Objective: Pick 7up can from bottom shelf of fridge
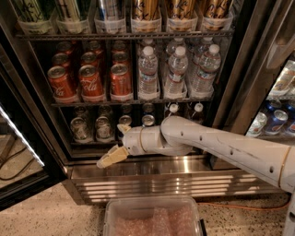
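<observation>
Fridge (42, 120) open, seen from the front. Gripper (109, 145) low at the left-centre, in front of the bottom shelf (87, 143) and above the steel base (152, 177). It looks open: one cream finger (110, 157) slants down-left over the base, the other (123, 128) shows as a short stub up by the cans. Nothing held, no can between them. Arm (221, 147) white, comes in from the right edge and crosses the right half of the bottom shelf, hiding what stands there. 7up can (103, 129) upright on the bottom shelf, left part, silver top and pale-green side, one of several alike in the row; another can (79, 130) just left of it, more (148, 120) further back toward the middle. 7up can sits just up-left of the gripper, apart from it, untouched. Two white caps (173, 108) show above the arm. Middle shelf: Coke cans (90, 83) on the left, water bottles (177, 71) on the right. Top shelf: tall cans (143, 11), labels unreadable. Clear bin (152, 203) with pinkish bubble wrap on the floor (41, 216) below the base. Neighbouring cooler (276, 120) at the right with blue cans
</observation>
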You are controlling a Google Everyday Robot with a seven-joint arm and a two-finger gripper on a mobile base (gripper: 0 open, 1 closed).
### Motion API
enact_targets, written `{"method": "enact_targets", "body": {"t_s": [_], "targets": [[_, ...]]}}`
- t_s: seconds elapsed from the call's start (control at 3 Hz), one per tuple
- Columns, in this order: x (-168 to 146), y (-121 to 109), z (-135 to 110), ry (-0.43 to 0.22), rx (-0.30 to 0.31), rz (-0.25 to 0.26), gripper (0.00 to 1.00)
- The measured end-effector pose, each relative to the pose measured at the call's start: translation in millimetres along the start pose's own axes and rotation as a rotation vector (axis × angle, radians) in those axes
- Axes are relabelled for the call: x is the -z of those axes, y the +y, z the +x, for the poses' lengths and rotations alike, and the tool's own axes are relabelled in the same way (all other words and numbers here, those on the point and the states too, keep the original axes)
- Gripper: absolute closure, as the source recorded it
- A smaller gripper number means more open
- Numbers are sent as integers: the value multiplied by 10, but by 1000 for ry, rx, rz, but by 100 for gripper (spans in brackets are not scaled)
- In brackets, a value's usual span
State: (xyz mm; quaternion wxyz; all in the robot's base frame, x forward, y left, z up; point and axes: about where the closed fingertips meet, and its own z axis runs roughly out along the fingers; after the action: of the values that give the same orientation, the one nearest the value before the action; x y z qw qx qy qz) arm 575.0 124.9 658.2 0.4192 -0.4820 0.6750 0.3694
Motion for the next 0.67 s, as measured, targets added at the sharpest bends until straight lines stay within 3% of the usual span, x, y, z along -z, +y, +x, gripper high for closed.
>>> {"method": "enact_targets", "body": {"t_s": [0.33,0.67], "targets": [[0,0,0,0,0,0,19],[0,0,0,0,0,0,25]]}}
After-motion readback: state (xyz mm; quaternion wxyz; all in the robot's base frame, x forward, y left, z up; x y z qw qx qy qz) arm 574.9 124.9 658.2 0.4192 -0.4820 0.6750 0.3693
